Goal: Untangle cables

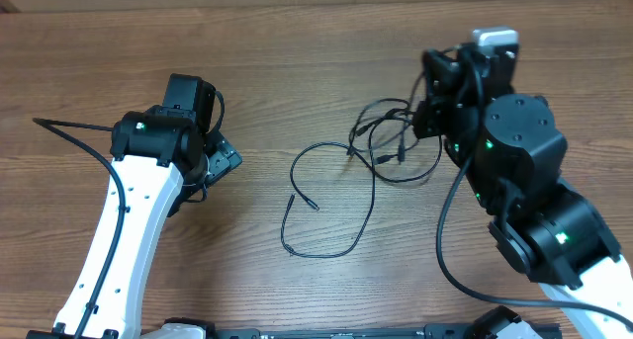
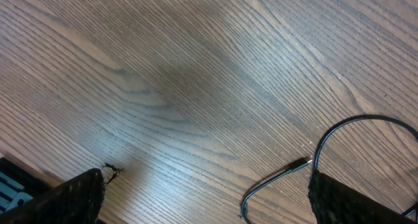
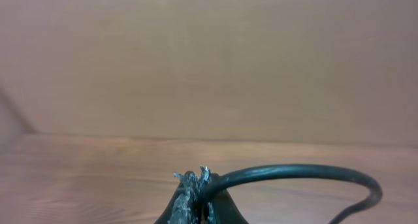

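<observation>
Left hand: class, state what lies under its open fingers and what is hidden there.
Under the left hand: bare wooden table and a thin black cable with its plug end. One finger covers the cable's onward run.

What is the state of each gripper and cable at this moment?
left gripper: open, holding nothing.
right gripper: shut on a black cable.
tangled cables: knotted together, next to the right gripper.
loose cable: lying slack in a wide loop on the wooden table, not held.
</observation>
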You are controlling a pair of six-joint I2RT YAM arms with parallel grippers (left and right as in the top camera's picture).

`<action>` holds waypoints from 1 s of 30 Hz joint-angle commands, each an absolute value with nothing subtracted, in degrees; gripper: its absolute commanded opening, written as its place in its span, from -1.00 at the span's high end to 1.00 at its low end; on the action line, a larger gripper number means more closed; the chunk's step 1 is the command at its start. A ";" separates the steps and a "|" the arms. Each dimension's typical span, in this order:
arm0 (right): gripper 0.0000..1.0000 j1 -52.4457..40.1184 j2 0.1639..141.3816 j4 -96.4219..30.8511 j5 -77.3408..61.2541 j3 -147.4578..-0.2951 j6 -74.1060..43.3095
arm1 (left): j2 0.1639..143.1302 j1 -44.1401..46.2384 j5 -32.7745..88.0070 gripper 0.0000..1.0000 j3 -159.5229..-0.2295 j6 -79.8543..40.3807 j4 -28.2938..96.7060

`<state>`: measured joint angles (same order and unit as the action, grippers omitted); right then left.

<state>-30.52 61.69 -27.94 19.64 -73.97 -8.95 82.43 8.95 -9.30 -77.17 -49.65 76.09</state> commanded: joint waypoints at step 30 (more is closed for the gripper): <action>-1.00 -30.46 68.23 -57.25 39.94 -74.96 -25.47 | 82.52 8.64 -10.48 -0.99 -76.95 -51.05 76.09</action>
<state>-30.50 64.45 -59.13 39.81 -74.04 -24.75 82.43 8.95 -9.28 -77.17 -49.82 76.09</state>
